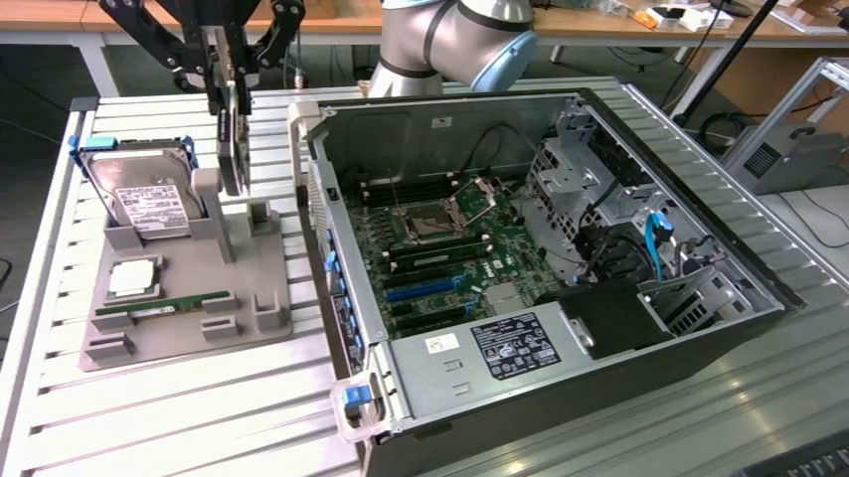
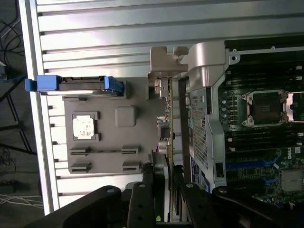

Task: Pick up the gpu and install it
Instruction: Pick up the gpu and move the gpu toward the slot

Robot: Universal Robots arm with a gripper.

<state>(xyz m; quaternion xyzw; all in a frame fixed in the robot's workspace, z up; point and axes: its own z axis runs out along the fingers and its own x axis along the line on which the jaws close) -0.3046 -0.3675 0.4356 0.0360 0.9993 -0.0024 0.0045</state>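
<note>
Tool (image 1: 231, 84) grips one upright gpu (image 1: 235, 149) beside one hard drive (image 1: 146, 204).

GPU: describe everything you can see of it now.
The gpu is a thin dark circuit card hanging upright from the gripper above the grey holder, between the hard drive and the open computer case. The wrist view shows it edge-on, with a silvery metal bracket at one end. The gripper straddles its upper edge; it is clamped.
</note>
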